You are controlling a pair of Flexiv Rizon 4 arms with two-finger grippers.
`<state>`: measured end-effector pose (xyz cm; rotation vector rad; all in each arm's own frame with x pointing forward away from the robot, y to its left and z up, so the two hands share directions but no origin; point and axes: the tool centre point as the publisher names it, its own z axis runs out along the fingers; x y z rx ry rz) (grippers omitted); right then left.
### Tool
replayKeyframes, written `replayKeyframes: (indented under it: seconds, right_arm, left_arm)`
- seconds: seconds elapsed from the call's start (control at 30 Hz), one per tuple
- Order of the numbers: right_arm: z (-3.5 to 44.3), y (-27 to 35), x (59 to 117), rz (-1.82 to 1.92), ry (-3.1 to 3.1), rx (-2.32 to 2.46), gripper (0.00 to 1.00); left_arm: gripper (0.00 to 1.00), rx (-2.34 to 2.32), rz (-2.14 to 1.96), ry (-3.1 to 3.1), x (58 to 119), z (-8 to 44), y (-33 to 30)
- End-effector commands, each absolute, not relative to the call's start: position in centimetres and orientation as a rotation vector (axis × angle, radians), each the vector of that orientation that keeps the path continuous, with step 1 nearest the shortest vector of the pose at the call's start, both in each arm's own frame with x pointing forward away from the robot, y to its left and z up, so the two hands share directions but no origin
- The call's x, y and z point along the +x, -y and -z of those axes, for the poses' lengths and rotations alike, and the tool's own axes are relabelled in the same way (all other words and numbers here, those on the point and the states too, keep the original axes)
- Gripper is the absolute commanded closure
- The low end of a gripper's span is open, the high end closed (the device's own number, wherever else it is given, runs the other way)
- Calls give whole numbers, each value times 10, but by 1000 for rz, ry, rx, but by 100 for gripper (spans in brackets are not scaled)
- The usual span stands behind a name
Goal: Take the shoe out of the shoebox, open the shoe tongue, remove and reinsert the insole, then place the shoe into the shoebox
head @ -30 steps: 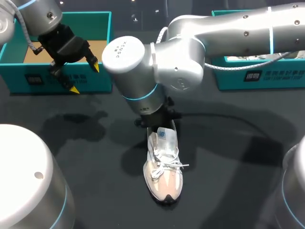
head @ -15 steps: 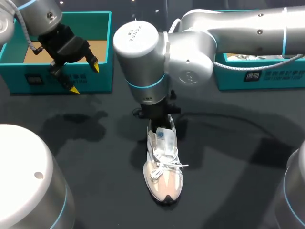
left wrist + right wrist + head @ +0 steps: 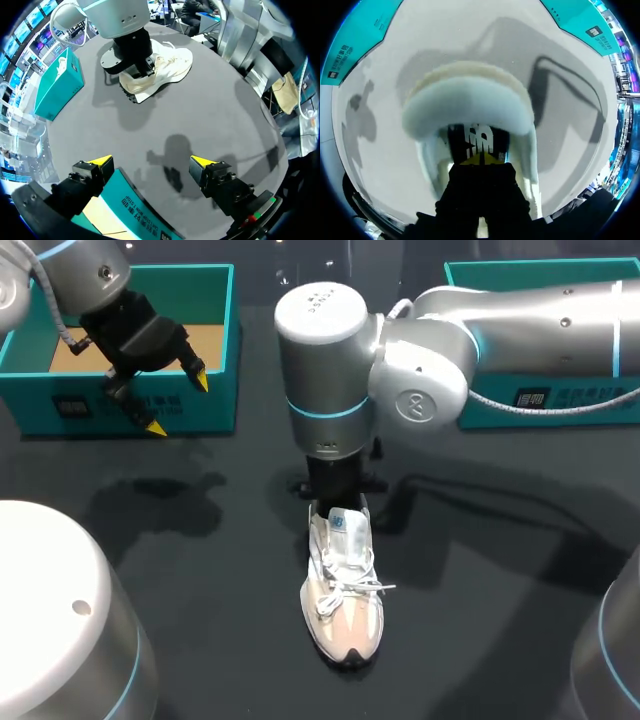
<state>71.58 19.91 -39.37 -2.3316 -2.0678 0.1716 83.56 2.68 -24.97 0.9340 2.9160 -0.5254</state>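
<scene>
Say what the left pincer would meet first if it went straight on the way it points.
Most likely the bare table, just past the shoebox wall by the left pincer; the shoe lies farther off that line. Depth is hard to judge.

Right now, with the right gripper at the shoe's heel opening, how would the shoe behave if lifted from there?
Probably light: the shoe looks like a mesh runner. Lifted by the right gripper, its toe would likely dip. The padded collar looks soft and may deform; loose laces would dangle.

Dark table (image 3: 200,570), pale shoe (image 3: 343,600), left teal shoebox (image 3: 215,400), right teal shoebox (image 3: 590,405)
</scene>
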Motion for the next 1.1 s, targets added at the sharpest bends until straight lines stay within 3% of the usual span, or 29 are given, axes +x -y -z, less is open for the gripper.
replayKeyframes:
  seconds: [0.03,0.23,0.4,1.1]
  right_arm:
    - [381,-194,721,-169,2075,-2256,100]
    - [367,-194,722,-252,2085,-2134,100]
    - [362,-199,718,-286,2110,-2066,80]
    - [356,-196,699,-380,2095,-1975,49]
  left_arm:
    - [0,934,523,-2916,835,249,-27]
    - [0,934,523,-2916,835,249,-27]
    - [0,934,523,-2916,835,249,-27]
    - [0,934,523,-2916,835,249,-27]
